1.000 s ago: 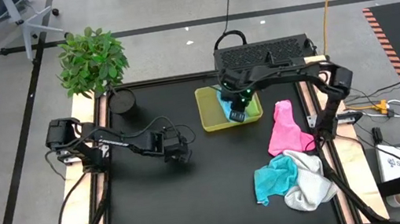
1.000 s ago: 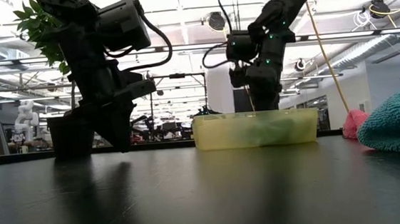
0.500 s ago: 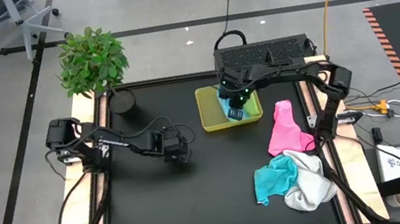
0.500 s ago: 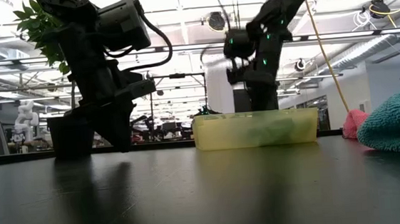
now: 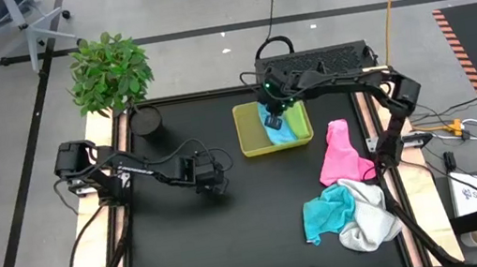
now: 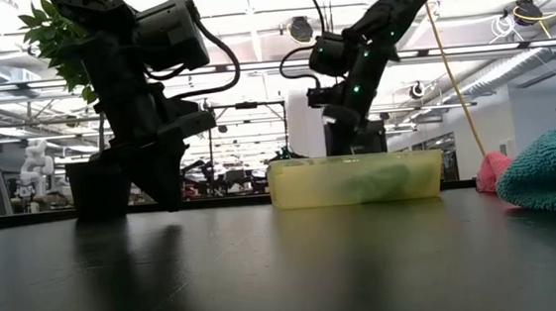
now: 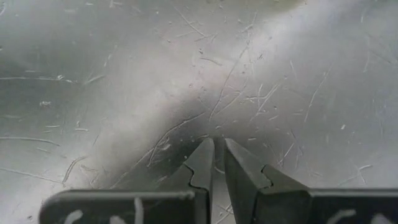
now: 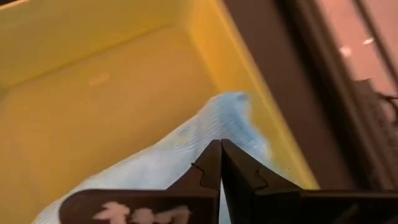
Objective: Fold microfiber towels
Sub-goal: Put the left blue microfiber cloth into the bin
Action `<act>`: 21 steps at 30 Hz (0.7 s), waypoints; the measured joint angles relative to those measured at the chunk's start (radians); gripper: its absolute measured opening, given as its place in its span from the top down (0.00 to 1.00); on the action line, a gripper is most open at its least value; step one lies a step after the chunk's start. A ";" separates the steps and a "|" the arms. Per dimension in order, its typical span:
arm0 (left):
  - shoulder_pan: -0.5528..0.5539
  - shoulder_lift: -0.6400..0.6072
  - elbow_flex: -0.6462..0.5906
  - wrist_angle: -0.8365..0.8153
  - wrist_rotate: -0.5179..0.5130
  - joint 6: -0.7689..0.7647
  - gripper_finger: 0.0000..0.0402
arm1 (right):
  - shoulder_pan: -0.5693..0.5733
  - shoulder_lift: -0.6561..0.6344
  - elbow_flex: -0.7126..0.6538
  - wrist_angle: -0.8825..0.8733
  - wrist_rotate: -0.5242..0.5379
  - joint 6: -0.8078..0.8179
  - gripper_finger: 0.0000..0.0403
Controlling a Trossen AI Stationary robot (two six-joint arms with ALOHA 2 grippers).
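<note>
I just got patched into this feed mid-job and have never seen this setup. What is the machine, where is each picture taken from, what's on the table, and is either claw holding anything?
Two dark robot arms work at a black table. One picture looks straight down, one looks level across the tabletop, and one camera sits on each arm's wrist.

The left gripper rests low over bare table, its fingers nearly together with nothing between them.

The right gripper is above the yellow-green tray, fingers shut. Its wrist picture shows a light blue towel lying in the tray just beyond the fingertips; I can't see that it is gripped.

Near the right edge lie a pink towel, a teal towel and a white towel, all crumpled. A potted plant stands at the far left corner.
</note>
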 joint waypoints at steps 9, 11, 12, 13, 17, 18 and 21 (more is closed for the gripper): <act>0.000 0.000 0.000 -0.002 0.000 -0.016 0.91 | -0.031 0.067 -0.001 0.079 0.022 0.003 1.00; 0.000 0.000 0.000 -0.002 0.000 -0.018 0.91 | -0.039 0.081 -0.009 0.082 0.022 0.007 1.00; 0.000 0.000 0.000 -0.002 0.000 -0.019 0.91 | -0.043 0.087 -0.011 0.081 0.022 0.007 1.00; 0.000 0.000 0.000 -0.002 0.000 -0.019 0.91 | -0.047 0.094 -0.011 0.081 0.022 0.007 1.00; 0.000 0.000 0.000 -0.002 0.000 -0.020 0.91 | -0.062 0.113 -0.012 0.097 0.025 0.000 1.00; 0.000 0.000 0.000 -0.002 0.000 -0.021 0.91 | -0.064 0.113 -0.012 0.104 0.031 -0.005 1.00; 0.000 0.000 0.000 -0.001 0.000 -0.022 0.91 | -0.065 0.091 -0.013 0.106 0.047 0.001 1.00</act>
